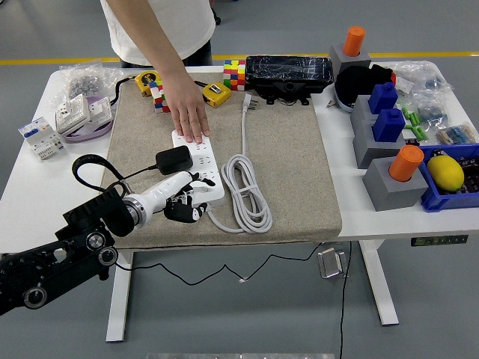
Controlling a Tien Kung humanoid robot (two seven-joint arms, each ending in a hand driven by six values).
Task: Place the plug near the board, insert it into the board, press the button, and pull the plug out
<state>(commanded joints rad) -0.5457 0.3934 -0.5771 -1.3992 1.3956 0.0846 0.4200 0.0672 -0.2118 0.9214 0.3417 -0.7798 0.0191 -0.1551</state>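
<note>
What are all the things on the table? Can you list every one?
power strip: one, white, mat middle
black plug: one, on the strip's left edge
coiled cable: one, white, right of strip
mat: one, beige, on table
puzzle cubes: two, multicoloured, mat's far edge
tape measures: two, yellow, far edge
black case: one, far edge
grey blocks: several, orange or blue tops, right
lemon: one, yellow, blue bin
person's hand: one, pressing the strip's far end
left hand: one, white and black, near strip's front end
</note>
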